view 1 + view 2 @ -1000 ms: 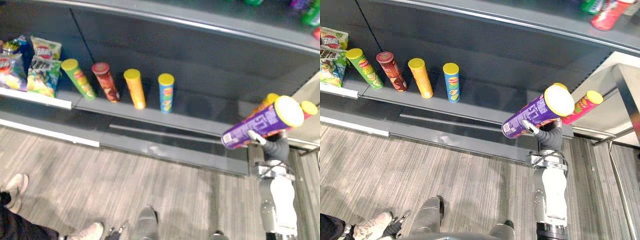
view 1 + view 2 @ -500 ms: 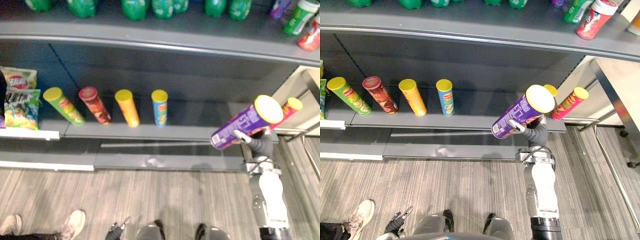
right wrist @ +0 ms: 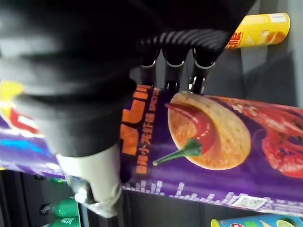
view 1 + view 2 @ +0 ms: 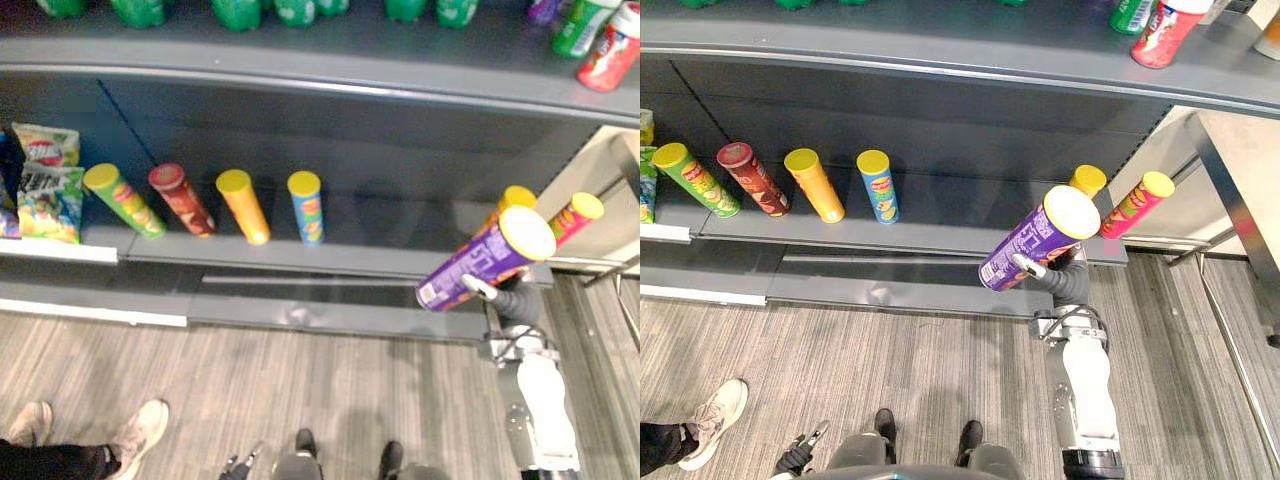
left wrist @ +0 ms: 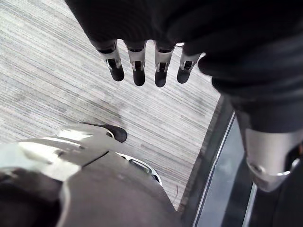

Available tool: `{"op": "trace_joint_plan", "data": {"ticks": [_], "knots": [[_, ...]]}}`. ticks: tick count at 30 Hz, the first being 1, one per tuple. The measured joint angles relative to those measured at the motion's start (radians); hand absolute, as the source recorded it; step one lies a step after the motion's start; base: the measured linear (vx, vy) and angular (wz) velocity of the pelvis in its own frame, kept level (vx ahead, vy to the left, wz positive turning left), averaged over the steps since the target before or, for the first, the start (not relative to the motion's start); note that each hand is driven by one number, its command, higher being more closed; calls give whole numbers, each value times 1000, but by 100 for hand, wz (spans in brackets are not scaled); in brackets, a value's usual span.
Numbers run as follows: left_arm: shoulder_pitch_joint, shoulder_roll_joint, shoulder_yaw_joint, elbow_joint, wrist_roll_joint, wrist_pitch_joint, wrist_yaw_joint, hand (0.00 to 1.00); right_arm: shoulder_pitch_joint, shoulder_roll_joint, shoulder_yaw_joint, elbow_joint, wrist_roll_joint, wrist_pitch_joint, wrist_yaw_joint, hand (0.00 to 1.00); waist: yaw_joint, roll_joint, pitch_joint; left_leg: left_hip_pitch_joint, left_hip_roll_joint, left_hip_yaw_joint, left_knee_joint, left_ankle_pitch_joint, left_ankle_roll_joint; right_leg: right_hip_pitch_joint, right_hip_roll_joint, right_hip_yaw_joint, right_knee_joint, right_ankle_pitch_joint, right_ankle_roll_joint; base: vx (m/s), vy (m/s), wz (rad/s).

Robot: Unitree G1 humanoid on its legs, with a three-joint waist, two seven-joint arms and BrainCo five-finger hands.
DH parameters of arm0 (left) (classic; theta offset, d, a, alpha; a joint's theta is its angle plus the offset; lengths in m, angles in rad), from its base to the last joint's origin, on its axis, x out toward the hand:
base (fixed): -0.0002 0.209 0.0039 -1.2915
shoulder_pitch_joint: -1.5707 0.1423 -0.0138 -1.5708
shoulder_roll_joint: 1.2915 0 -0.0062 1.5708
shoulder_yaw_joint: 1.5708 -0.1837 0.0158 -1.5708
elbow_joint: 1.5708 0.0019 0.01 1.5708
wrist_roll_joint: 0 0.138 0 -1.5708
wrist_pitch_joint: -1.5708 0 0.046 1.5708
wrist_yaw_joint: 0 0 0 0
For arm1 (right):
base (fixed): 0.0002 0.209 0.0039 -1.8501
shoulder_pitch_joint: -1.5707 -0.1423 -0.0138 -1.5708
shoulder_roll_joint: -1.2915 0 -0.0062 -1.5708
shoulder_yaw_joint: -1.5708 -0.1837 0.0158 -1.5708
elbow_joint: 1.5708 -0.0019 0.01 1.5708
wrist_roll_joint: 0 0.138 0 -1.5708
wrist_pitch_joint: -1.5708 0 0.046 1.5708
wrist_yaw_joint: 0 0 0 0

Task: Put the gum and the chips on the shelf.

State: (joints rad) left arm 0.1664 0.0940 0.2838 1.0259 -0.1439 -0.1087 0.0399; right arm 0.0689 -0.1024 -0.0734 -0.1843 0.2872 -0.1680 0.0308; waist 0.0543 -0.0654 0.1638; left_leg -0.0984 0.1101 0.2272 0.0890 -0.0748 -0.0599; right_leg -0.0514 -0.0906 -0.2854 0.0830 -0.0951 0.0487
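The purple chips can (image 4: 485,259) is not yet on the shelf (image 4: 390,225): it hangs tilted just before the shelf edge at the right of the frame, the right hand (image 4: 1068,278) with its fingers (image 3: 196,78) clamped round its body, so setting it down is left to do. Other chip cans (image 4: 242,205) stand in a row left of centre, whether the gum is shelved cannot be told, and the left hand (image 5: 137,52) hangs over the floor (image 5: 57,80), fingers straight and empty

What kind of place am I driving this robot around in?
Most likely a shop aisle, or a mock-up of one: long grey shelving holds a row of chip cans, snack bags at its left end and green bottles on the tier above. The right hand holds a purple chip can.
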Motion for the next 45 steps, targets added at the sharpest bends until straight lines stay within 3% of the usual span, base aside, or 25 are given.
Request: {"op": "trace_joint_plan", "data": {"ticks": [3,4,12,21,23,29,33,38,45], "knots": [[0,-3,9,1,9,2,5,0,6,0,0,-2,0,0,1,100,-6,3,-1,3,-7,8,-34,13,4,0,3,14,-36,26,4,-37,14,-8],[-5,-19,20,0,38,1,44,0,44,1,1,-4,0,2,2,100,-24,33,-33,16,-35,10,-90,57,20,2,-10,25,-81,67,13,0,0,0],[-5,-19,21,3,42,1,42,0,44,1,5,13,0,3,3,100,-23,32,-36,40,-44,12,-125,77,22,8,-12,24,-80,68,15,0,0,0],[-6,-14,25,11,93,5,32,0,-34,-39,72,199,-16,26,-3,100,-20,31,-35,37,-59,-26,-145,108,31,13,-27,-10,-76,74,27,-45,14,10],[-9,-14,23,10,111,5,33,0,-79,-53,87,219,-28,29,-6,100,-6,35,-25,13,-60,-30,-158,124,32,-22,-29,-11,-63,75,28,-101,24,14],[-45,-13,-23,0,107,4,43,0,-289,-60,90,351,-97,34,-74,100,28,60,57,-70,-65,-57,-158,161,40,-100,-37,-32,-43,91,29,-65,24,12],[-70,-12,-54,-21,106,-2,56,0,-426,-65,91,428,-138,35,-118,100,36,71,109,-99,-66,-76,-150,172,44,-126,-39,-45,-23,91,25,1,7,13],[-106,-15,-92,-49,68,-15,81,0,-655,-98,70,548,-212,39,-211,100,44,98,198,-147,-69,-84,-115,175,47,-177,-52,-45,25,85,18,-14,12,4],[-144,-14,-94,-71,29,-20,121,0,-872,-135,-18,672,-249,66,-330,100,71,113,274,-204,-68,-98,-82,179,48,-247,-65,-42,97,69,5,-41,-4,3]]}}
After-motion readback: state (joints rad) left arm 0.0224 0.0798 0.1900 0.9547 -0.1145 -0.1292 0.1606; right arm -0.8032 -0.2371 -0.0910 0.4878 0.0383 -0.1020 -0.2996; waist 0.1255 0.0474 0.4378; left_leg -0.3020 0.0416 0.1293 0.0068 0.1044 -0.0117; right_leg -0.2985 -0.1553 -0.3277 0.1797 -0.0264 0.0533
